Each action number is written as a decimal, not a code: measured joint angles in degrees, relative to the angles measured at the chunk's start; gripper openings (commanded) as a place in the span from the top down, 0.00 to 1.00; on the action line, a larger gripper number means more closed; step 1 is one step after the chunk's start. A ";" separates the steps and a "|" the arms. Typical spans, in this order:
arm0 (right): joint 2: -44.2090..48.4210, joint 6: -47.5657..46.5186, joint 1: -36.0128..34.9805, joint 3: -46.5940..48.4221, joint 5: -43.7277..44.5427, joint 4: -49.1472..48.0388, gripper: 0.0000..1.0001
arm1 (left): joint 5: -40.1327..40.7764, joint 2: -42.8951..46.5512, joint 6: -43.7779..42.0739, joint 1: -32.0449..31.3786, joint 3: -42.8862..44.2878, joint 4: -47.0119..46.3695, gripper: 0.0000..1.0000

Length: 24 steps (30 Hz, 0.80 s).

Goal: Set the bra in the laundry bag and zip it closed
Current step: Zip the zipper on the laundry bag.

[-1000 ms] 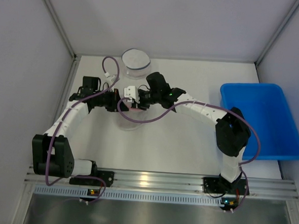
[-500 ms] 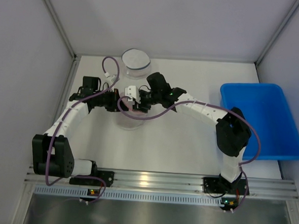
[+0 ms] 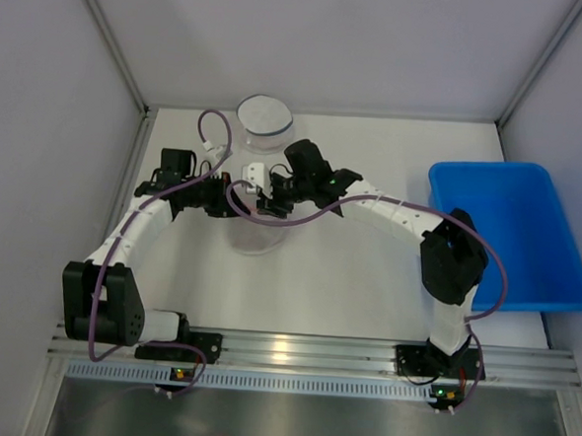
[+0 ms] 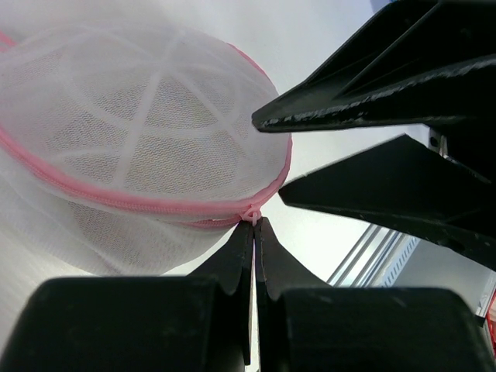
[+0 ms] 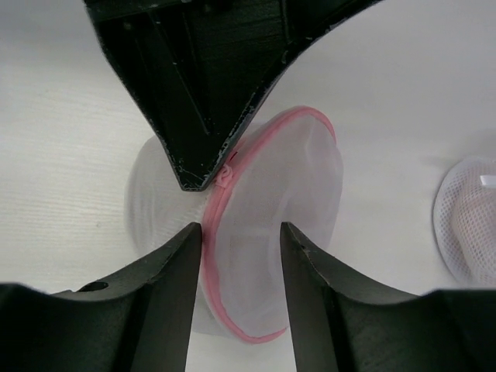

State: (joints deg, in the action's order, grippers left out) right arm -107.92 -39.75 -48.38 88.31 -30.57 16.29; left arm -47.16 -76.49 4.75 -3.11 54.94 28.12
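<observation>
My left tool (image 4: pixel 254 226) pinches the zip pull (image 4: pixel 249 212); my right tool (image 5: pixel 242 246) is open.
Its fingers (image 5: pixel 167 287) stand on both sides of the pink zip (image 5: pixel 213 211) of the bag (image 5: pixel 291 194), which lies on the bench (image 3: pixel 367 272) between both tools.

Laundry bag (image 4: pixel 147 147): white translucent mesh with paler radial ribs, edged by a pink zipper (image 4: pixel 116 200). The pink zipper pull (image 4: pixel 249 214) sits at the tips of the black left gripper (image 4: pixel 254 232). Right gripper (image 5: pixel 240 232): black. Well apart from both, tray (image 3: pixel 566 245): plain blue. Cables (image 3: pixel 201 126): purple, over white arm links (image 3: pixel 390 212).
</observation>
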 measured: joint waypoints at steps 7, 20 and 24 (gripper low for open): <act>-2.97 0.37 -0.22 1.38 2.12 0.11 0.60 | 0.04 0.00 0.98 0.00 0.00 -0.02 1.00; -2.91 -1.73 0.26 0.79 2.62 -1.14 1.00 | -0.11 0.00 3.28 0.94 0.00 -0.66 1.00; -2.27 -4.87 1.64 -1.75 2.05 -2.49 1.00 | -0.59 -0.04 2.45 5.05 0.00 0.09 1.00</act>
State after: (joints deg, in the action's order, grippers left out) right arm -110.19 -44.62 -46.74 86.56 -28.51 13.80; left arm -47.75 -76.53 7.20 1.93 54.94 28.21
